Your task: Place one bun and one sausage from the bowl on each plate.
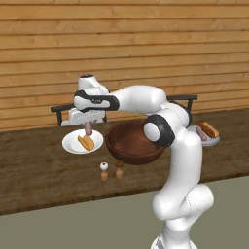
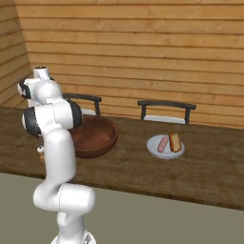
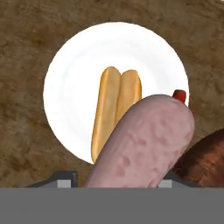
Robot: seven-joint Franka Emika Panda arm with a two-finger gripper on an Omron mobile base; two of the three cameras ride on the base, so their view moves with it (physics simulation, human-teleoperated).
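My gripper hangs above the left white plate and is shut on a pink sausage that points down from its jaws. In the hand view that sausage looms large between the fingertips, over the plate, where a tan bun lies. The bun rests near the plate's middle. To the right stands the dark reddish-brown wooden bowl, also seen as the bowl; it looks empty. The second plate carries a sausage and a bun.
Two small shakers stand in front of the bowl on the wooden counter. Dark chair backs rise behind the counter before the plank wall. My own arm leans over the bowl's right side.
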